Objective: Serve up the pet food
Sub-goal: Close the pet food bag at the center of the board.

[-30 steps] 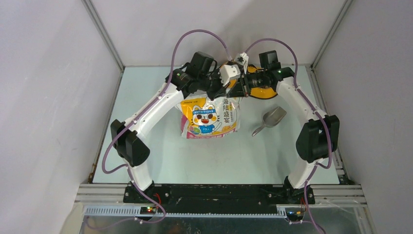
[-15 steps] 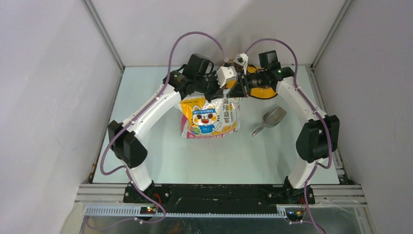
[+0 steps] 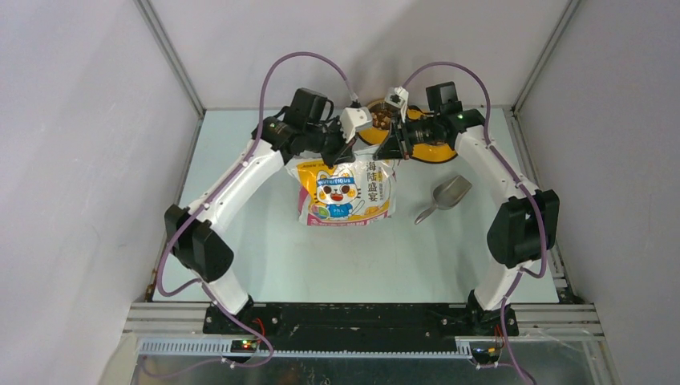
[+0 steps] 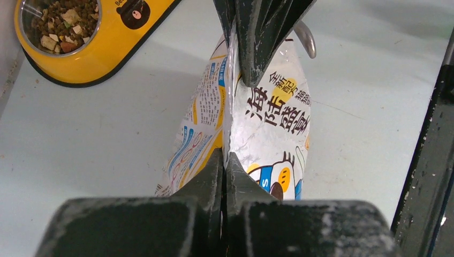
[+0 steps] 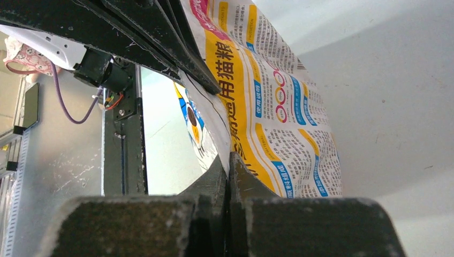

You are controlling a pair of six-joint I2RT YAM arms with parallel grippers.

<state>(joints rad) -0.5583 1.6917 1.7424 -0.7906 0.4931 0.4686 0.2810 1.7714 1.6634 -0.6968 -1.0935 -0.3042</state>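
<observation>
Clamping the top seam of the bag [image 3: 345, 192], the left tool [image 4: 224, 160] has its jaws pressed together on the foil. The right tool [image 5: 229, 160] is likewise closed on the same seam, just beside it. The bag extends below both tools toward the counter [image 3: 321, 265]. Kibble [image 4: 58, 21] lies in one bowl of the yellow feeder [image 4: 107, 48] near the far edge. The scoop [image 3: 443, 197] lies right of the bag, apart. Bare counter shows left of the bag and nearer the bases.
</observation>
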